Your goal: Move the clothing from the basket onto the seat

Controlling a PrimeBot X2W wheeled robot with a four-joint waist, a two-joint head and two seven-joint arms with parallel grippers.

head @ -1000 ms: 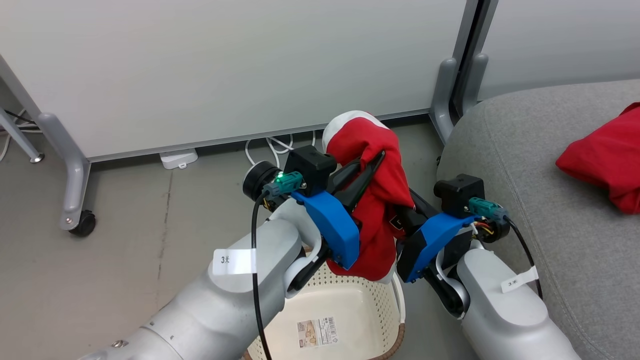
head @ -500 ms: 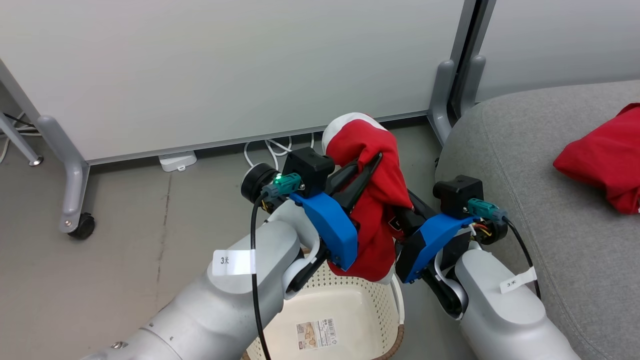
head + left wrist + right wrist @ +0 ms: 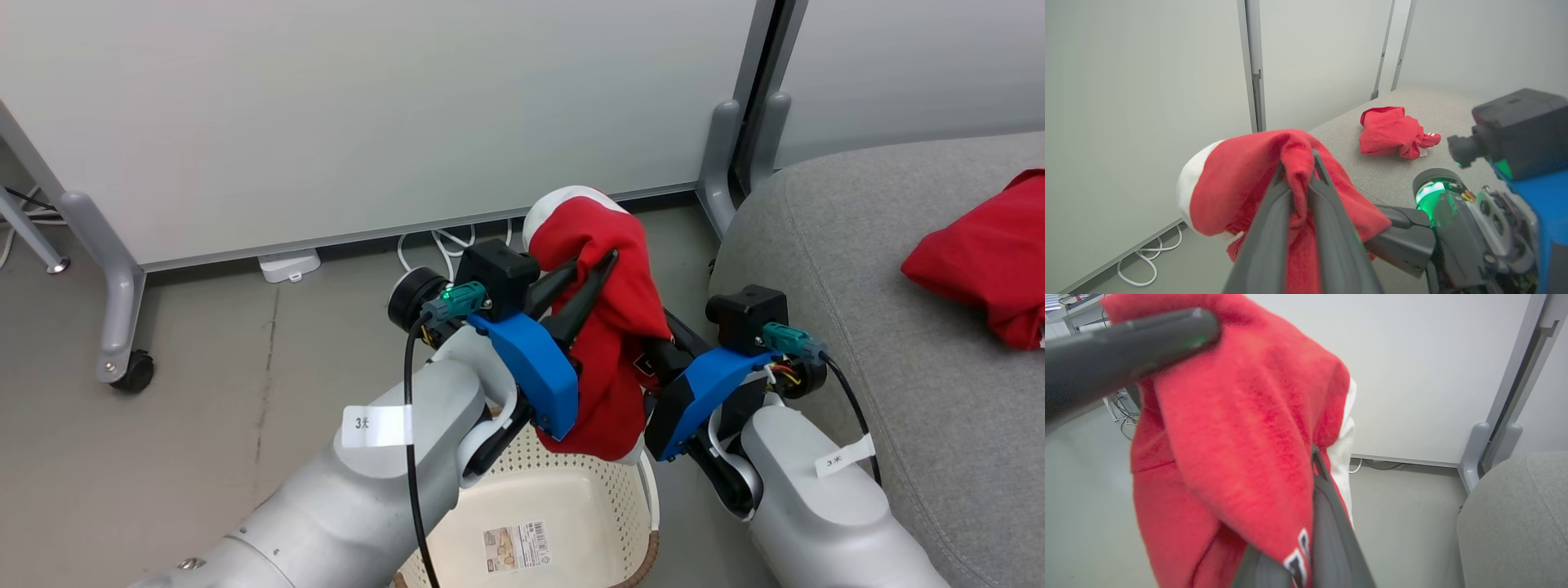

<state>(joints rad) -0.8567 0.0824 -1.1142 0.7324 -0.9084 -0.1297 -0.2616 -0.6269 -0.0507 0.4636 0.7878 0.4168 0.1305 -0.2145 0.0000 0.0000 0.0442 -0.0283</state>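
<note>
A red garment of the clothing (image 3: 608, 327) with white trim hangs above the cream perforated basket (image 3: 571, 498), held up between both arms. My left gripper (image 3: 592, 263) pinches a fold near its top, and the left wrist view has the fabric bunched between the two fingers (image 3: 1298, 163). My right gripper (image 3: 1310, 465) is shut low on the same garment, mostly draped by cloth with white lettering. A second red garment (image 3: 980, 253) lies crumpled on the light-grey seat (image 3: 857, 286) at the right.
White partition panels on grey feet stand behind, with a castor (image 3: 135, 371) at the left. White cables and a power strip (image 3: 286, 263) lie on the floor by the panels. A label (image 3: 516, 545) is stuck to the basket's inside.
The left gripper's fingers have parted a little around the fold, with the fabric still between them. Both arms and the garment sit about where they were.
</note>
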